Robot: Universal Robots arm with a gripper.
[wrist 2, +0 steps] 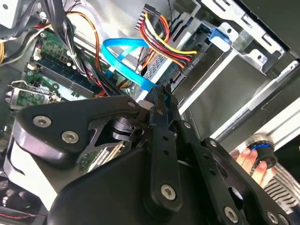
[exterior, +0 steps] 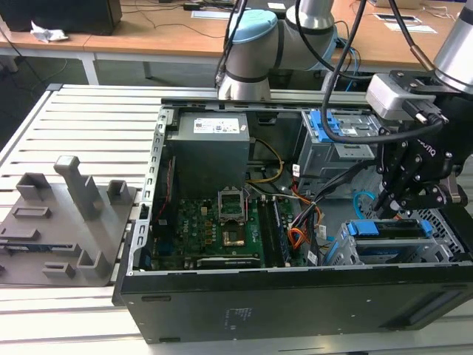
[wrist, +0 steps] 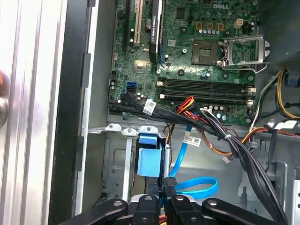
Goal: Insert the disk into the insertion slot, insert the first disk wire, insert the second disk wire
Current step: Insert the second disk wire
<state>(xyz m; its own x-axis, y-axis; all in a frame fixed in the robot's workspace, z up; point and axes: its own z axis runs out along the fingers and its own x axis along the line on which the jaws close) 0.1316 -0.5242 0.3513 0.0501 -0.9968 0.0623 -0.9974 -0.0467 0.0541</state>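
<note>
1 gripper (exterior: 390, 198) hangs over the silver perforated insertion slot (exterior: 443, 240), at the computer case's (exterior: 295, 303) corner on the exterior view's right. Fingers are pinched onto the black plug of a light-blue flat wire (wrist 2: 123, 57); in the second wrist view the fingertips (wrist 2: 158, 101) meet on that plug.

Disk (exterior: 392, 231) sits inside the slot, directly below the gripper, its blue carrier edge and front tab showing. In the second wrist view its back end faces the plug, close to it; whether they touch I cannot tell. A yellow-red-black wire bundle (wrist 2: 165, 35) ends in a black connector at the same disk edge.

In the first wrist view the blue carrier tab (wrist: 150, 159) lies just beyond the fingers, with the blue wire looped beside it on the slot floor.

Room around the slot: black cable bundle (wrist: 243, 154) crowds the motherboard (exterior: 214, 229) side. Case wall bounds the far side. A taller grey cage (exterior: 336, 140) with blue latch stands behind the slot. A person's hand (wrist 2: 253, 161) rests outside the case wall.
</note>
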